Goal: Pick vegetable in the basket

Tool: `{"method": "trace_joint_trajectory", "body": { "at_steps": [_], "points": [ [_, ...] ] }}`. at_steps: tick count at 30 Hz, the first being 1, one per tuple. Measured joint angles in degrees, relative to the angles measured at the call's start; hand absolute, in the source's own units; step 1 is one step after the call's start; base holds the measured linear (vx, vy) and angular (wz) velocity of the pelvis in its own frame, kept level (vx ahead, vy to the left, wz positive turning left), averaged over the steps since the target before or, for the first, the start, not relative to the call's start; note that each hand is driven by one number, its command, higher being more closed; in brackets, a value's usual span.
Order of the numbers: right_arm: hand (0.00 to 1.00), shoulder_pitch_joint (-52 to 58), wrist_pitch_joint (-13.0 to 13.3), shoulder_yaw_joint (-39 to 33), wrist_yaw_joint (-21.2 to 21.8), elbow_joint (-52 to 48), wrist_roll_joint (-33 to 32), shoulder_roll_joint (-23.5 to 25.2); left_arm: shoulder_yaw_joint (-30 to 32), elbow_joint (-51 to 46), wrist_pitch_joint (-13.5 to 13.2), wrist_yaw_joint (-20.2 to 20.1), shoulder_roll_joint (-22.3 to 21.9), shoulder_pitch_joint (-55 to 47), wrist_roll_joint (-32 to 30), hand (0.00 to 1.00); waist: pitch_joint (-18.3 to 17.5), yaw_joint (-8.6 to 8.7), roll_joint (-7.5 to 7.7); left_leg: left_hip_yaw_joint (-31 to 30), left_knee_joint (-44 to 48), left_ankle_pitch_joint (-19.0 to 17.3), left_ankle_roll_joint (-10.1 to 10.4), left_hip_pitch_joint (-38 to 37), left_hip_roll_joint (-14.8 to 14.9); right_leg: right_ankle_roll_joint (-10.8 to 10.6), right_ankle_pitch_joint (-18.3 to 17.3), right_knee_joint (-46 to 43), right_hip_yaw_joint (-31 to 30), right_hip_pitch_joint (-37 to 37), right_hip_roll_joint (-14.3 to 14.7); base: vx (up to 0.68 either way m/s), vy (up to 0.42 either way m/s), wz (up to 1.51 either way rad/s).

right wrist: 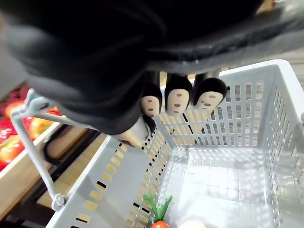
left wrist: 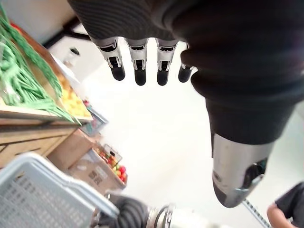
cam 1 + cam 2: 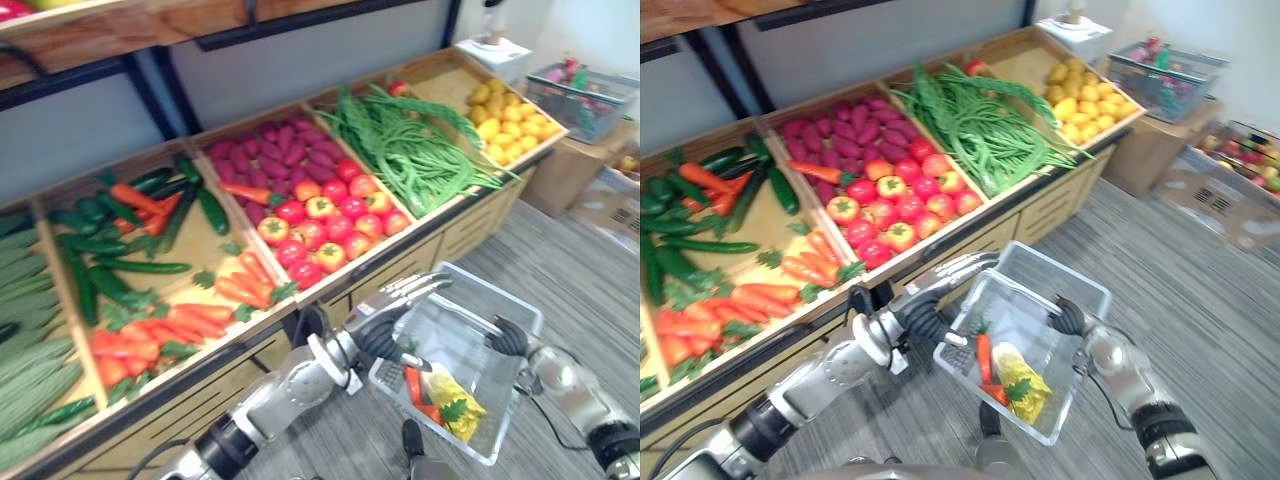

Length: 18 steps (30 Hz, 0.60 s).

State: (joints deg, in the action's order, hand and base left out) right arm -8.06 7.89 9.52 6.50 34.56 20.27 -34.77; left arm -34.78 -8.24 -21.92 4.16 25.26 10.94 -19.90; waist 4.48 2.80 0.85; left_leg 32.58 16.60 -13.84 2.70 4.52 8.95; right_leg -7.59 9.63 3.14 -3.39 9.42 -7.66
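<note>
A pale plastic basket (image 3: 497, 296) hangs in front of the wooden vegetable stand. An orange carrot (image 3: 413, 385) with green top and a yellow vegetable (image 3: 456, 402) lie in it. My right hand (image 3: 508, 338) is closed around the basket's handle. My left hand (image 3: 398, 298) reaches over the basket's left rim with straight fingers (image 2: 137, 61), holding nothing. The stand holds carrots (image 3: 240, 285), tomatoes (image 3: 325, 225), green beans (image 3: 410, 150) and cucumbers (image 3: 100, 270).
Purple roots (image 3: 270, 150) and yellow fruit (image 3: 510, 125) fill other bins. A second basket (image 3: 580, 100) sits on a cardboard box at the back right, with more boxes beside it. A person's shoulder (image 2: 285, 209) shows in the left wrist view. Striped grey floor lies right of the stand.
</note>
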Motion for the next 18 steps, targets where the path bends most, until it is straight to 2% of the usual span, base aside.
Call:
{"method": "trace_joint_trajectory", "body": {
  "at_steps": [2, 6, 11, 13, 18],
  "points": [
    [1.00, 0.8, -1.2, -3.5, -1.0, 2.6, 0.0, 1.7, 3.1, -3.8, 0.0, -0.1, 1.7, -3.1, 2.3, 0.00, 0.0, 0.08, 0.04, -2.2, -0.5, 0.8, -0.5, 0.9, -0.8, 0.2, -0.1, 0.2, 2.0, -0.5, -0.8, -0.04, 0.002, 0.69],
    [1.00, 1.1, -2.1, -11.2, -4.4, 11.6, -0.6, 5.2, 8.6, -10.5, -0.2, -0.2, 2.4, -8.5, 6.0, 0.00, -0.2, -1.31, 0.19, -7.0, -0.9, 1.9, -0.9, 2.6, -2.4, 0.7, -0.7, 0.7, 6.9, -1.9, -2.3, -0.03, 0.015, 0.59],
    [1.00, 1.6, -3.0, -17.3, -7.8, 21.0, -1.3, 9.2, 16.8, -15.3, -0.4, 1.3, 2.1, -14.0, 6.2, 0.00, -0.6, -2.00, 0.86, -14.1, -4.1, 5.1, -1.7, 3.5, -5.1, 0.4, -1.5, 0.7, 14.0, -4.2, -4.2, -0.01, 0.018, 0.76],
    [1.00, 2.8, -3.0, -20.6, -9.2, 24.3, -2.7, 10.7, 20.9, -16.2, -0.4, 2.6, 0.3, -16.1, 6.2, 0.00, -1.0, -3.21, 1.24, -16.6, -5.7, 6.5, -1.8, 3.9, -6.1, 0.2, -1.8, 0.6, 16.7, -4.8, -4.8, 0.01, 0.010, 0.73],
    [1.00, 5.3, -3.6, -28.1, -13.0, 29.6, -7.6, 15.8, 33.6, -15.5, 0.2, 8.0, -9.1, -22.5, 6.2, 0.00, -2.5, -4.68, 2.69, -21.7, -9.5, 10.2, -2.2, 4.3, -7.8, 0.3, -2.4, 0.6, 22.2, -5.9, -5.5, 0.03, -0.005, 0.59]
  ]
}}
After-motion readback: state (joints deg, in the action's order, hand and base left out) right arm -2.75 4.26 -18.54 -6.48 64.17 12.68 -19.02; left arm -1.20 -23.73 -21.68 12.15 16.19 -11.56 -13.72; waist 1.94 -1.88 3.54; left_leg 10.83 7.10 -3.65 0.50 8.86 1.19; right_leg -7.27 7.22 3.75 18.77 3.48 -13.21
